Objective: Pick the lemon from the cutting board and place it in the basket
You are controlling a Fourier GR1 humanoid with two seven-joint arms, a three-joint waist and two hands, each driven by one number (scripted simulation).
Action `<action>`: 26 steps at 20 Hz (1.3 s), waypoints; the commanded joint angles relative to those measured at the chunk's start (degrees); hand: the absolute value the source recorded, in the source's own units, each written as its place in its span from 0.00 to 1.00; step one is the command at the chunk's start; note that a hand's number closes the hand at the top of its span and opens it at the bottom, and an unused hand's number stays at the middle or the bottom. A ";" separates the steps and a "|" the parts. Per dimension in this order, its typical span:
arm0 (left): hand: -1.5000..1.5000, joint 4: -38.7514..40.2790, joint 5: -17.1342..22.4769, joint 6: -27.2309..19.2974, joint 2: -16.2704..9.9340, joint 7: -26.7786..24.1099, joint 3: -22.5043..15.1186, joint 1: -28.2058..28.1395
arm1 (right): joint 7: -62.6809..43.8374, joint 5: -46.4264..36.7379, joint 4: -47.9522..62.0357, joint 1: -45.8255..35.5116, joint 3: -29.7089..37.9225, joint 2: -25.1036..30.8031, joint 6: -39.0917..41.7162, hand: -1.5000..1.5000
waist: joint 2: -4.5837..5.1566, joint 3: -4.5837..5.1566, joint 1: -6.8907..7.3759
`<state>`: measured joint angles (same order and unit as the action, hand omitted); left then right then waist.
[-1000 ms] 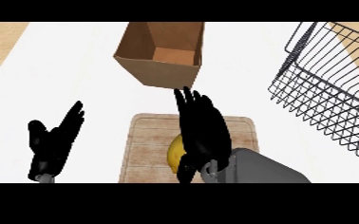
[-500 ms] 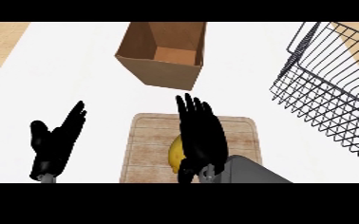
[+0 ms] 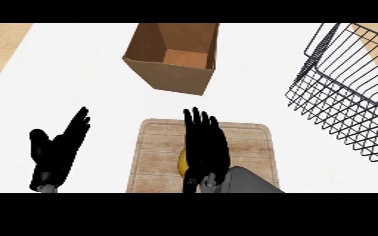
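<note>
Before me, an open brown cardboard box [image 3: 176, 55] stands near my white counter's [image 3: 81, 80] far edge, roughly midway; interior bare.

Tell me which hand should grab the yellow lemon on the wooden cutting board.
Right hand: it hangs open directly over the yellow lemon, on the wire basket's side. The left hand rests open off the board.

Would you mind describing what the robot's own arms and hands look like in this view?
Both hands are plain matte black, each with slim fingers and a thumb: the left hand and the right hand. The right forearm is a smooth grey, rounded shell; a small grey wrist piece shows below the left hand. No cables, markings or sleeves are visible.
</note>
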<state>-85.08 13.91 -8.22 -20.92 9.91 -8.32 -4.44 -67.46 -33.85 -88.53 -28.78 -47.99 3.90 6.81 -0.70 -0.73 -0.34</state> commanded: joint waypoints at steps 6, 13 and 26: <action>0.50 4.34 -0.72 -0.05 1.32 3.48 -1.39 -3.36 | -5.97 -5.09 2.68 4.13 -0.49 -2.70 0.42 0.00 | 0.65 0.78 0.01; 0.50 3.45 -1.58 0.46 1.55 2.72 -1.47 -4.36 | -4.66 -6.24 4.45 1.26 0.37 -3.81 2.13 1.00 | 0.69 0.78 0.98; 0.50 4.39 -1.86 0.70 2.64 4.41 -0.59 -2.13 | -1.23 -14.40 7.24 2.03 2.76 -3.84 4.99 1.00 | 0.70 0.78 0.09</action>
<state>-85.17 12.77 -7.15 -19.79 11.79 -7.21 -4.50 -61.65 -46.75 -82.55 -26.12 -47.06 1.02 9.89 -0.85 -0.90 -0.22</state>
